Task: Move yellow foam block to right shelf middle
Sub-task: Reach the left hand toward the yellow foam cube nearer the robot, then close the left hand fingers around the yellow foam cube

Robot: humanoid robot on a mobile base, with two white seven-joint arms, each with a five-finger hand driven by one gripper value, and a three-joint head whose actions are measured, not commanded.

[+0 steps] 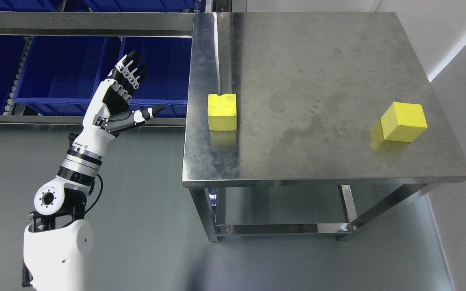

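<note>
Two yellow foam blocks lie on the steel table (310,72). One yellow block (222,112) sits near the table's left edge, the other yellow block (403,121) near its right edge. My left hand (132,89) is raised off the table's left side, over the floor, fingers spread and thumb pointing toward the left block. It holds nothing and stands about a hand's width left of the table edge. The right arm does not show.
Blue bins (59,72) sit on a steel rack (79,24) at the back left, behind my left hand. The table has a lower rail frame (281,228). Grey floor lies left of and in front of the table; a white wall (459,48) runs along the right.
</note>
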